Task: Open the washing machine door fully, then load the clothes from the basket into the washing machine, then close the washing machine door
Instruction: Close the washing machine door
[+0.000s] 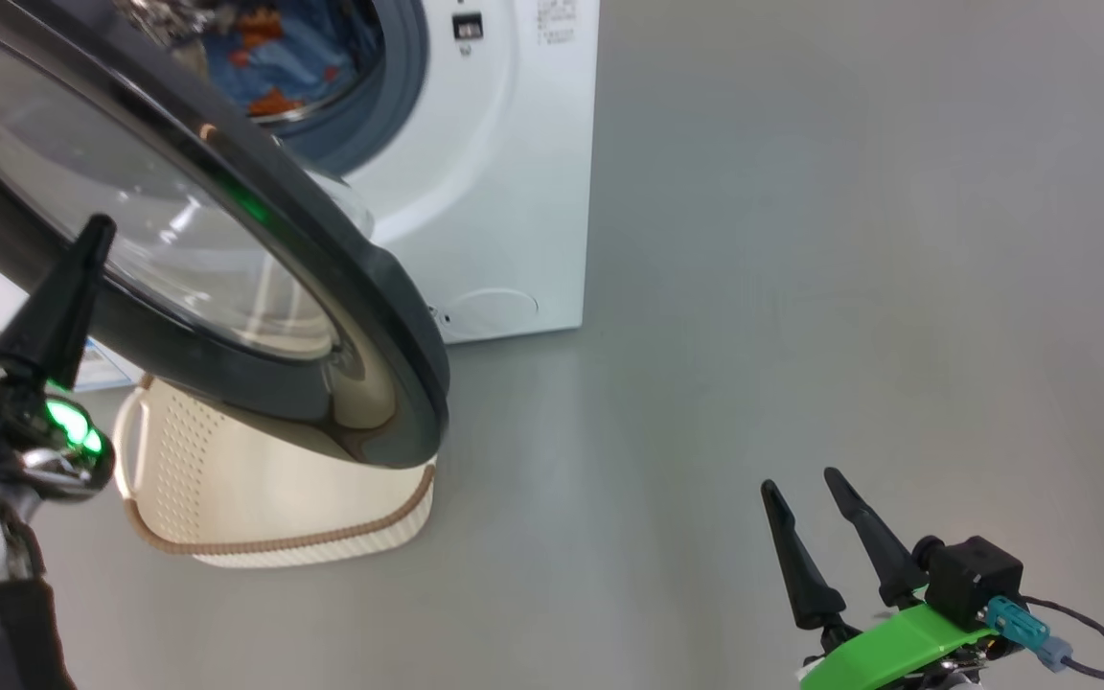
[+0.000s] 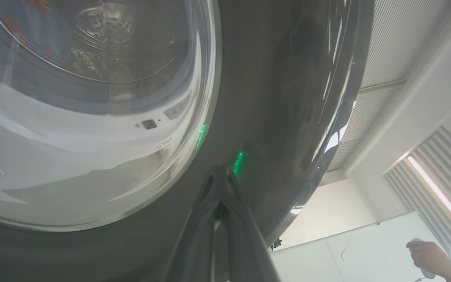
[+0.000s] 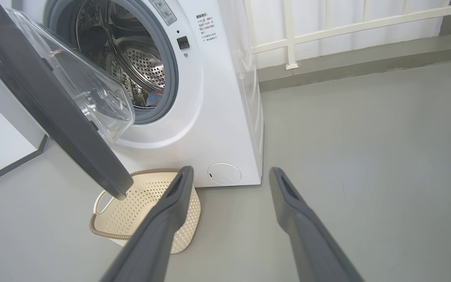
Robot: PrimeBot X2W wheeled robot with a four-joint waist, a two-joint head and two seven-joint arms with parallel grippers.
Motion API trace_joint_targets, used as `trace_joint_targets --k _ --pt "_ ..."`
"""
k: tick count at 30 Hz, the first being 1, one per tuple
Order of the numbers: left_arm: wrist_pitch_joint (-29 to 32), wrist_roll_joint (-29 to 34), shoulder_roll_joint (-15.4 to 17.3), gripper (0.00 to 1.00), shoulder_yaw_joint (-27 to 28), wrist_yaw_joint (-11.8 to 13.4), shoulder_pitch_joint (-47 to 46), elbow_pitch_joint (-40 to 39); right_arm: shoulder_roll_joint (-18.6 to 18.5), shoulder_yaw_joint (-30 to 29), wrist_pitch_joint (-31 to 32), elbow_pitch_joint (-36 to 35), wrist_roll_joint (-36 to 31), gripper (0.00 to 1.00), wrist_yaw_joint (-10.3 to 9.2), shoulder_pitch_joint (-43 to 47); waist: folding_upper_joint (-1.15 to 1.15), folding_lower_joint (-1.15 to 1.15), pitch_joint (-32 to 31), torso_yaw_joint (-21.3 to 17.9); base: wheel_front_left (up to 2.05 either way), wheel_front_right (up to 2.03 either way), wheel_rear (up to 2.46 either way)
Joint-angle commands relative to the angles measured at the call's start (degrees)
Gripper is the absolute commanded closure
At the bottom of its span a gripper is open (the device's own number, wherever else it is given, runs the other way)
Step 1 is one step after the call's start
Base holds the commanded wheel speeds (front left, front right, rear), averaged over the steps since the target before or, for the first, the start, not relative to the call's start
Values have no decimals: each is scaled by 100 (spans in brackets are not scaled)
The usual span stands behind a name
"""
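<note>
The washing machine door (image 1: 226, 240) stands partly open, swung out over the basket (image 1: 226, 460). My left gripper (image 1: 97, 230) is shut, its tips pressed together against the door's outer black rim (image 2: 272, 98); the left wrist view shows the left gripper (image 2: 221, 174) touching that rim. Blue clothes (image 1: 269, 57) with orange prints lie inside the drum of the washing machine (image 1: 504, 192). The cream basket (image 3: 139, 196) sits on the floor before the machine, its visible inside bare. My right gripper (image 1: 801, 482) hangs open and holds nothing, well right of the basket, with the right gripper (image 3: 231, 172) facing the machine (image 3: 217, 98).
Grey floor spreads wide to the right of the machine. A white railing (image 3: 288, 35) runs along the back wall. A person's hand (image 2: 429, 254) holding a small device shows at the lower right of the left wrist view.
</note>
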Motion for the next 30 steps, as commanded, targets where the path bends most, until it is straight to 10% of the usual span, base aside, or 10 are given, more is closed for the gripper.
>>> trace_joint_targets --k 1,16,20,30 --pt "-46 89 205 100 102 -40 65 -244 8 124 -70 -121 33 0 9 42 0 0 -225 78 0 0 0" --pt "-1005 457 391 100 -497 -40 1073 -1046 8 85 -70 -204 71 0 9 341 0 0 -721 204 0 0 0" --pt "-1592 785 632 0 -757 -40 1294 -1299 8 85 -70 -235 60 0 9 363 0 0 -727 210 0 0 0" --pt "-3671 2100 1977 0 -2265 -41 1815 -1496 8 104 -70 -377 162 0 9 342 0 0 -665 183 0 0 0"
